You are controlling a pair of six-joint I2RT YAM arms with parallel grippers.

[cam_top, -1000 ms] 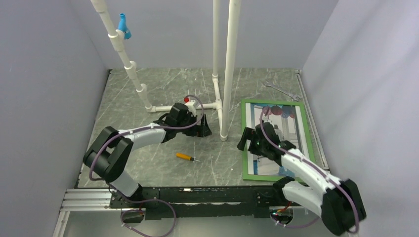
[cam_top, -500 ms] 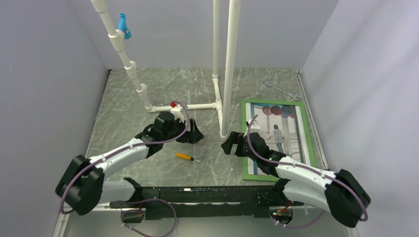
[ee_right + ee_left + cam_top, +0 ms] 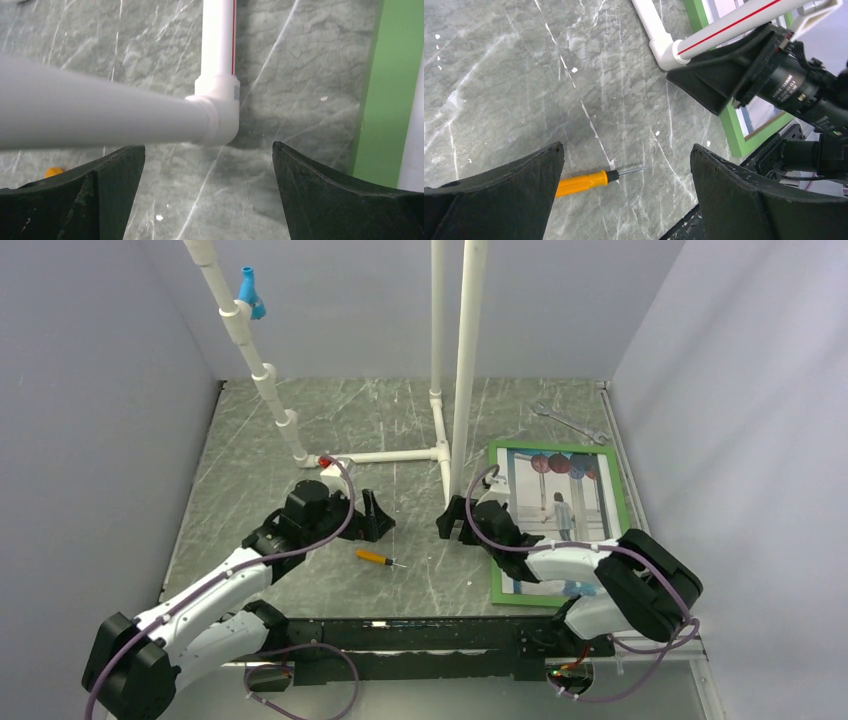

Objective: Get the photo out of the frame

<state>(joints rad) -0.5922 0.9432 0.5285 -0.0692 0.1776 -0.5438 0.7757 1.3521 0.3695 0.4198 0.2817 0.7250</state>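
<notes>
Your left gripper (image 3: 374, 522) hangs over the table (image 3: 300, 420), jaws spread wide and empty, with the orange screwdriver (image 3: 375, 558) just beside it. Your right gripper (image 3: 452, 524), equally wide and empty, sits at the white pipe stand (image 3: 440, 450) foot, beside the frame (image 3: 622, 505). The photo (image 3: 585, 495) lies flat inside the frame, near the right wall. White print on the right arm's housing is too small to read.

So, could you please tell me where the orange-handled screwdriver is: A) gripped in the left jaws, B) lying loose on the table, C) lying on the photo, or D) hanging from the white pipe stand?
B: the screwdriver lies loose on the table, with nothing gripping it.
</notes>
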